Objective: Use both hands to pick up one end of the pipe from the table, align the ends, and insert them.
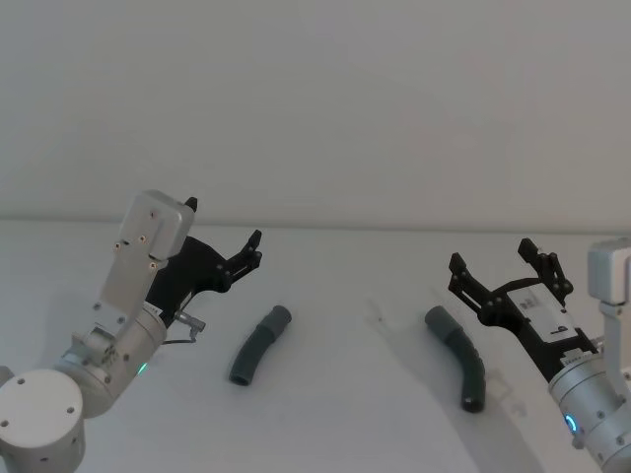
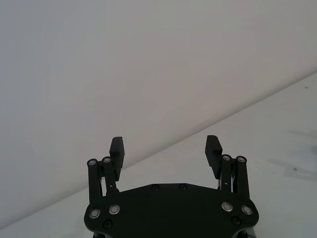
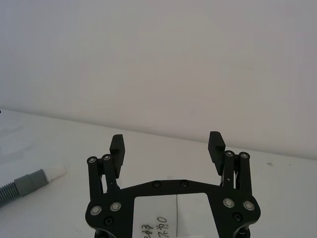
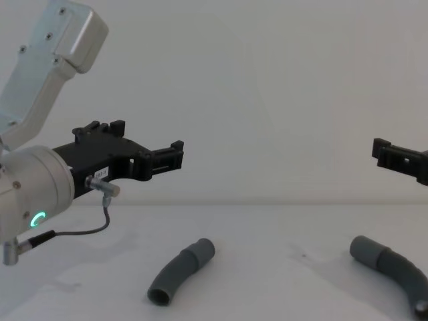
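The left hose piece (image 1: 260,344) and right hose piece (image 1: 459,367) are lying flat on the table (image 1: 335,424), well apart and well short of its far edge. Just past them, the left gripper (image 1: 223,223) and right gripper (image 1: 492,254) hover off the surface, both spread wide and empty.

The left pipe piece (image 1: 260,345) and right pipe piece (image 1: 461,365) are ribbed dark grey. The left gripper (image 2: 165,148) and right gripper (image 3: 167,144) are black, and the surface (image 1: 345,424) is white.

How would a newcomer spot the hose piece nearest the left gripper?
On the white table, look to the robot's left, near the black two-finger left gripper. The short dark-grey ribbed hose piece there is only slightly bent; the other hose piece, by the right gripper, curves more.
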